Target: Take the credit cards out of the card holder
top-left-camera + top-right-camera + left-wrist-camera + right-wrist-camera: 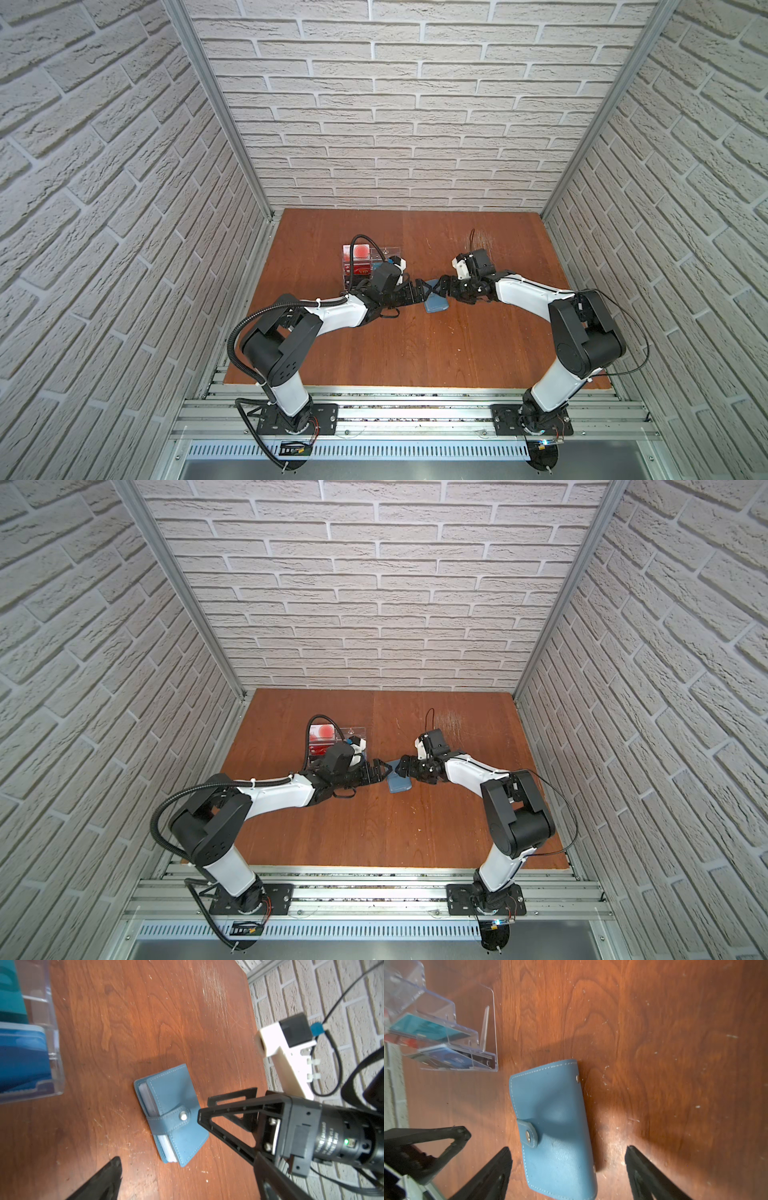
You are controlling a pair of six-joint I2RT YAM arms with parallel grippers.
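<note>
Along the near edge of the bench [415, 357] the two arms rise from their metal rail and lean in toward each other, meeting over the middle of the wood. There the card holder [437, 306] lies flat, about the centre of the bench, closed like a little book, its strap [166, 1124] snapped across the open side with a metal stud [183, 1116]. A stack of pale edges [148, 1101] shows along that open side; cards or sleeves, I cannot tell. The right gripper [568, 1148] hangs low over one end of the holder with its fingers [500, 1169] released and set wide, one on either side of the blue leather, bare wood showing between each finger and the holder, so nothing is grasped. Facing it from the strap side, the left gripper [424, 291] sits just beside the holder without touching it, fingers [106, 1180] spread apart and holding nothing. Beyond the left wrist, toward the far left corner but well in from both edges, stands a clear plastic rack [390, 251] with stepped compartments: a white card with a big red circle [360, 250] at its far end, red cards [359, 272] nearer, and stacks of blue cards [22, 1059] and teal cards [10, 991] on the side closest to the holder. Farther back on the right, pale scratches [486, 241] mark the wood before the brick-patterned wall [395, 124].
</note>
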